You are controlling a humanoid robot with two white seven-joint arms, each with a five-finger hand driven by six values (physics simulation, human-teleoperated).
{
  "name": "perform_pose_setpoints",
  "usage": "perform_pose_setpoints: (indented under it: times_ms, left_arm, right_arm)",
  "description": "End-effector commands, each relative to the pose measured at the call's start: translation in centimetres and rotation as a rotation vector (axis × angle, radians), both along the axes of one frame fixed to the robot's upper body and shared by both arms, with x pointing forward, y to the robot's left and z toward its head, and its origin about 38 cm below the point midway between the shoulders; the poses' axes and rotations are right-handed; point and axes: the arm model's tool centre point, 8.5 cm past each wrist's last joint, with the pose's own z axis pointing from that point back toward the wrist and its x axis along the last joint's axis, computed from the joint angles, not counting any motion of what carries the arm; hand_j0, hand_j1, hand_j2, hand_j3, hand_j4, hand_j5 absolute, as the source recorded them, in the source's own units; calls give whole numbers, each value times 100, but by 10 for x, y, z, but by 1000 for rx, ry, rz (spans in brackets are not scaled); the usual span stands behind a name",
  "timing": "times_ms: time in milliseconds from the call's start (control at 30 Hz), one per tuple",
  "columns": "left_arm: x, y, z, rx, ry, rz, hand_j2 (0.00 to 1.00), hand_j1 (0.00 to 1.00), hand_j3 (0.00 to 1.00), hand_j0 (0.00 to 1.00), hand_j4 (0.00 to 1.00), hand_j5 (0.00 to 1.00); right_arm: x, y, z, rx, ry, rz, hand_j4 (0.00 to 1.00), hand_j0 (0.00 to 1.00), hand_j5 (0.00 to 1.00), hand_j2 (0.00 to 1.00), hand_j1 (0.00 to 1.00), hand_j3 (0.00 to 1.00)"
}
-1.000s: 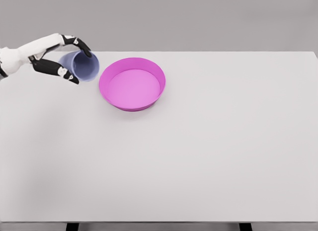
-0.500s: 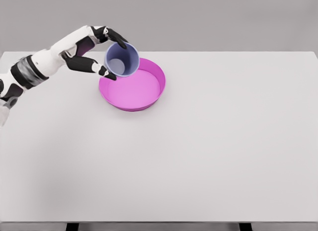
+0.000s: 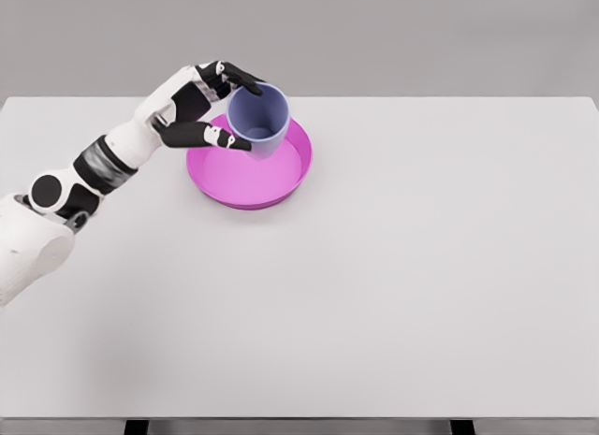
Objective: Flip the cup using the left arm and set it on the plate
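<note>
On my head view I have the left arm (image 3: pixel 103 164) coming in from the lower left of the frame and reaching up toward the upper middle. The left hand (image 3: pixel 192 112) has its dark fingers (image 3: pixel 241 77) wrapped around a pale blue cup (image 3: pixel 259 122): one runs over the cup's far rim, and the thumb (image 3: pixel 211 137) presses against its near left side. The cup is mouth up, tipped slightly toward the camera so I can see down into it. It sits over the upper middle part of the pink plate (image 3: pixel 249 159), its base low inside the plate's rim; I cannot tell whether the base is touching the plate floor or just above it.

The plate is a shallow, round, magenta dish with a raised wall, resting on the white table (image 3: pixel 393 285) in the upper left-centre of the frame. The right arm does not show anywhere in my view.
</note>
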Motion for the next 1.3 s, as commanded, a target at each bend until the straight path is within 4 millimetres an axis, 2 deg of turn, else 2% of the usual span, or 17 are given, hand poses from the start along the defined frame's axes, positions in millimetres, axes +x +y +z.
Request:
perform_pose_setpoints:
  times_ms: [0, 233, 433, 533, 867, 967, 1033, 1133, 1267]
  left_arm:
    - [5, 3, -2, -27, 19, 38, 57, 57, 57, 57, 57, 57]
    - [12, 18, -30, 5, 157, 118, 59, 59, 59, 59, 59, 59]
    - [16, 12, -42, -9, 188, 137, 58, 58, 58, 58, 58, 58]
    - [17, 0, -46, -23, 196, 133, 58, 58, 58, 58, 58, 58]
    - [24, 14, -67, 17, 235, 209, 58, 58, 58, 58, 58, 58]
    - [23, 8, -66, 15, 226, 198, 59, 59, 59, 59, 59, 59]
    - [23, 10, -64, 15, 222, 199, 76, 76, 76, 76, 76, 76]
    - [23, 11, -65, 20, 223, 208, 91, 91, 91, 91, 91, 91]
    - [23, 13, -65, 33, 216, 218, 99, 99, 99, 99, 99, 99]
  right_arm:
    - [0, 0, 0, 0, 0, 0, 100, 100, 100, 100, 100, 100]
    - [0, 0, 0, 0, 0, 0, 100, 100, 100, 100, 100, 100]
    - [0, 0, 0, 0, 0, 0, 100, 100, 100, 100, 100, 100]
    - [0, 0, 0, 0, 0, 0, 100, 100, 100, 100, 100, 100]
    - [0, 0, 0, 0, 0, 0, 100, 100, 100, 100, 100, 100]
    - [0, 0, 0, 0, 0, 0, 100, 100, 100, 100, 100, 100]
    - [0, 0, 0, 0, 0, 0, 100, 100, 100, 100, 100, 100]
    - [0, 0, 0, 0, 0, 0, 100, 100, 100, 100, 100, 100]
    - [0, 0, 0, 0, 0, 0, 100, 100, 100, 100, 100, 100]
